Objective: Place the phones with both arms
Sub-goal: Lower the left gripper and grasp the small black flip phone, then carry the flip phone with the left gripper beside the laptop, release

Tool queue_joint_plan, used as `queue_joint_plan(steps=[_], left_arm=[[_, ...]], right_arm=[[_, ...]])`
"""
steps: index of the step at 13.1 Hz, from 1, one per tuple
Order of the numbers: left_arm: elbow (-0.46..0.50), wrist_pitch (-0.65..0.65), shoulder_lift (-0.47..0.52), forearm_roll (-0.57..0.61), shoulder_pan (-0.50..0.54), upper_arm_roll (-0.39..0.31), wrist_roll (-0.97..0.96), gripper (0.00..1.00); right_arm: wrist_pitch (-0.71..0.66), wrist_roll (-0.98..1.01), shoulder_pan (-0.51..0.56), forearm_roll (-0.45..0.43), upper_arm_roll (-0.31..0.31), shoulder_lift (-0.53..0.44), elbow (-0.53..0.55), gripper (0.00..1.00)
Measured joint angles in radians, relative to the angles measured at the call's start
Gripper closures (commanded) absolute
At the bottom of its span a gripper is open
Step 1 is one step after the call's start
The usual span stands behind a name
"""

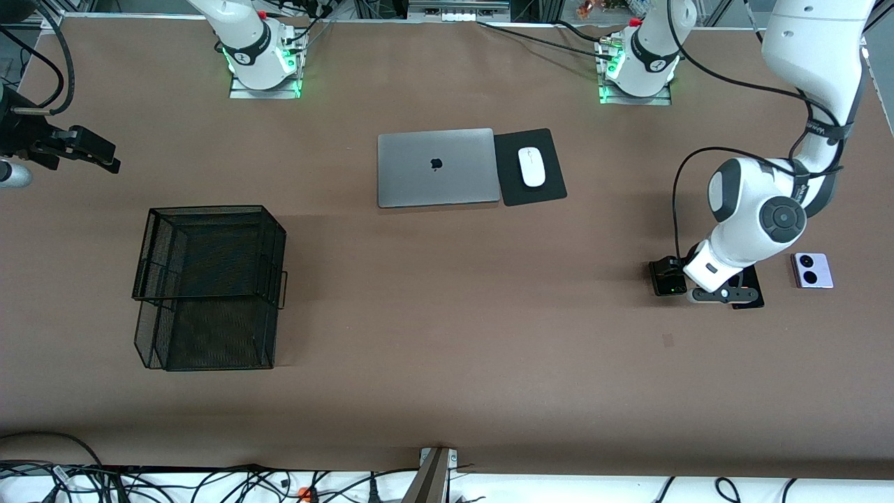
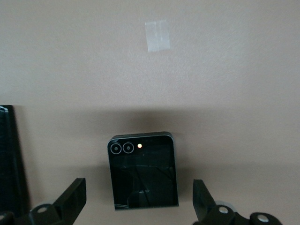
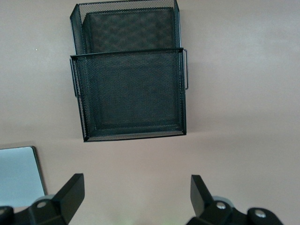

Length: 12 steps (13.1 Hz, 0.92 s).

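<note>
Toward the left arm's end of the desk (image 1: 447,391), the left hand (image 2: 138,206) hangs low over the small black flip phone (image 2: 143,171) — fingers (image 2: 70,199) spread wide on either side of it, holding nothing. The phone lies flat on the desk. Just beside it lies the slim black slab (image 1: 749,297), mostly hidden under the left arm, and the lavender-white phone (image 1: 811,270) lies a little farther toward that end. The right hand (image 3: 136,206) waits in the air over the desk at the right arm's end — wide open and empty, looking down on the black mesh basket (image 1: 209,286). A closed silver laptop (image 1: 438,167) and a white mouse (image 1: 531,167) on a black pad (image 1: 552,185) lie between the two bases.
</note>
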<state>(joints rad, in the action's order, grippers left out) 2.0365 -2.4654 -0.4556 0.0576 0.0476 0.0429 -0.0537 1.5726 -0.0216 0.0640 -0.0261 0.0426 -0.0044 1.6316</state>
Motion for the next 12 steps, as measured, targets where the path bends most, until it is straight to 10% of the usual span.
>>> queue_joint_plan(steps=[8, 9, 10, 12], left_arm=[[0.016, -0.086, -0.084, 0.000, 0.006, 0.001, 0.000, 0.00], [0.016, -0.087, -0.092, 0.000, 0.009, 0.001, 0.000, 0.20], [0.016, -0.088, -0.098, 0.000, 0.011, 0.001, 0.000, 0.67], [0.015, -0.086, -0.091, 0.000, 0.013, 0.003, -0.004, 0.81]], right_arm=[[0.000, 0.000, 0.000, 0.000, 0.000, 0.000, 0.000, 0.00], [0.000, 0.000, 0.000, 0.000, 0.000, 0.000, 0.000, 0.00], [0.000, 0.000, 0.000, 0.000, 0.000, 0.000, 0.000, 0.00], [0.000, 0.000, 0.000, 0.000, 0.000, 0.000, 0.000, 0.00]])
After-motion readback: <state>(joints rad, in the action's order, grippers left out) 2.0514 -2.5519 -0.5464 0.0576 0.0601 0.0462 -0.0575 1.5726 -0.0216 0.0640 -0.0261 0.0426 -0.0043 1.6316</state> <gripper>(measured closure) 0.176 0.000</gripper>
